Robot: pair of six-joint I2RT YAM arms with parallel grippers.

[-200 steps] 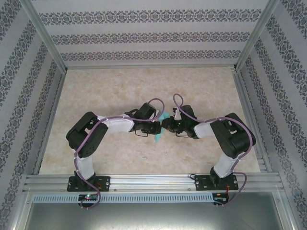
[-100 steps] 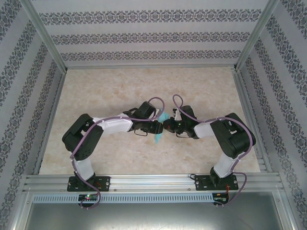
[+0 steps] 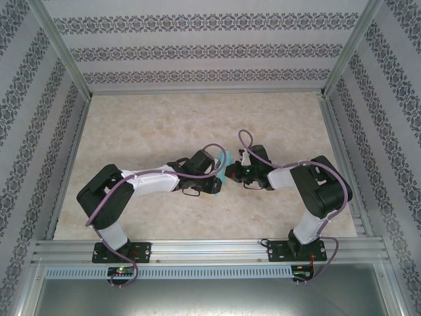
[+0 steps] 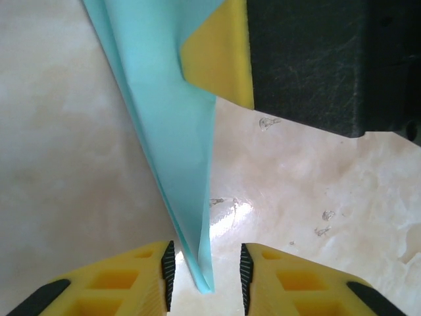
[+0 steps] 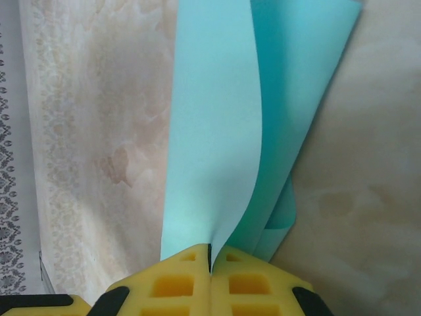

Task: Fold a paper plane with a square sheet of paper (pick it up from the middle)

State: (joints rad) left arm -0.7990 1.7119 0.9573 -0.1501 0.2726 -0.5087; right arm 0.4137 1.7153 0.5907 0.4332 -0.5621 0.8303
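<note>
Two grippers meet tip to tip. The right gripper (image 5: 210, 253) is clamped tight on the folded teal paper sheet (image 5: 217, 131), which fans out ahead of its fingertips. The left gripper (image 4: 207, 266) stands parted, with the sheet's pointed tip hanging between its pads, nearer the left one.

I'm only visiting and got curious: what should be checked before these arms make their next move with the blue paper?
1. Right gripper clamped on the folded paper: ok.
2. Left gripper open: ok.
3. Paper's pointed tip between the left fingers: ok.
4. Paper layers lying flat together: not ok, they splay apart.
5. Tip clear of the table: cannot tell.
</note>
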